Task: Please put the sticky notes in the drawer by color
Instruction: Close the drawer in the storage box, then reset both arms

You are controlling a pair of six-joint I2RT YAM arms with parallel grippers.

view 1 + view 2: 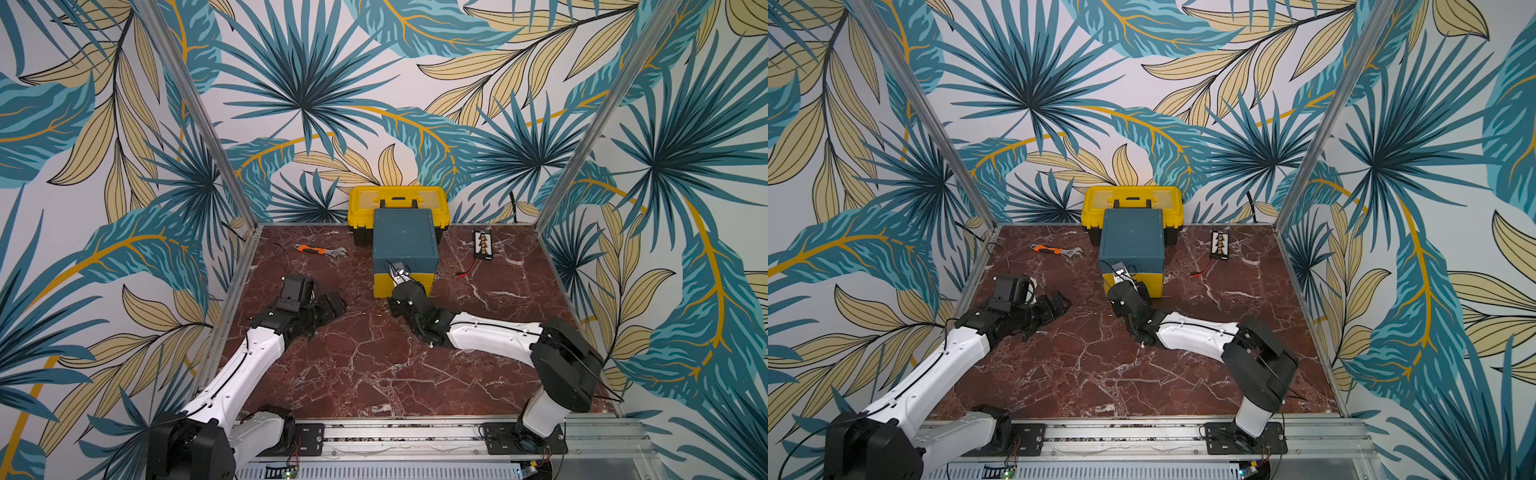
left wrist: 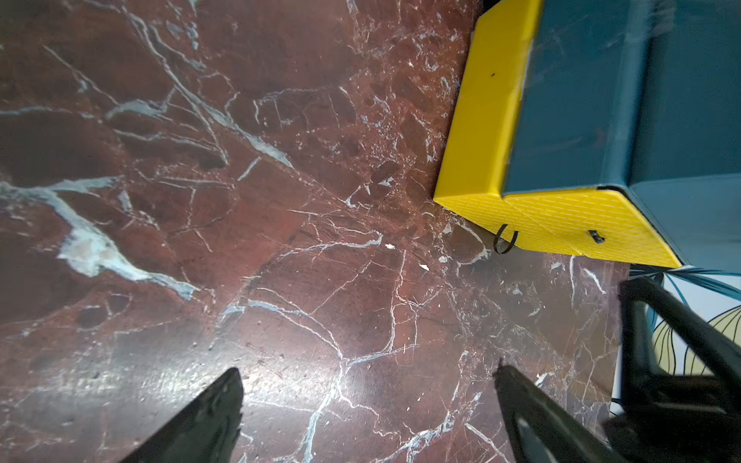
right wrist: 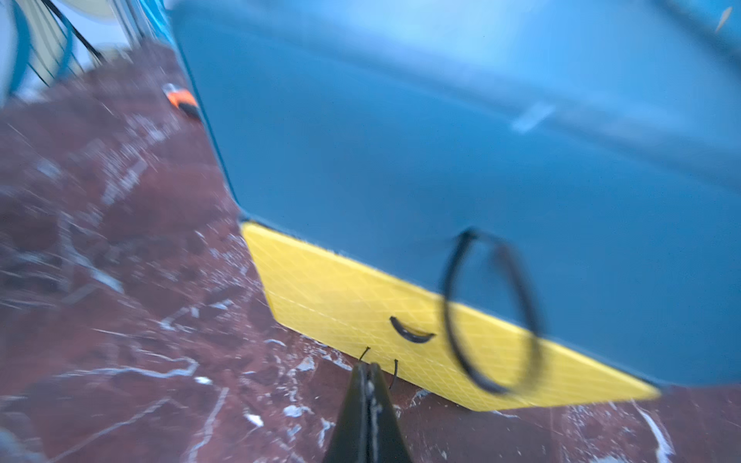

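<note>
Black board [image 1: 483, 244] (print unreadably small) lies near the drawer [image 1: 405, 239].

Polished red-brown marble-look tabletop [image 2: 280, 200] with white veins, drawer [image 1: 405, 237] in smooth matt teal plastic, its yellow fronts [image 3: 341, 296] finely cross-hatched, glossy yellow plastic toolbox [image 1: 360, 203], orange-and-black-handled metal wrench [image 1: 322, 250].

Open marble table [image 1: 374, 365] in front, drawer [image 1: 405, 237] just before toolbox [image 1: 361, 199], wrench [image 1: 320, 250] to its left

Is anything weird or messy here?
Nothing is spilled or broken. Oddly, no sticky notes show anywhere, and the drawer looks fully shut. A wrench and a wired black board lie loose near it.
</note>
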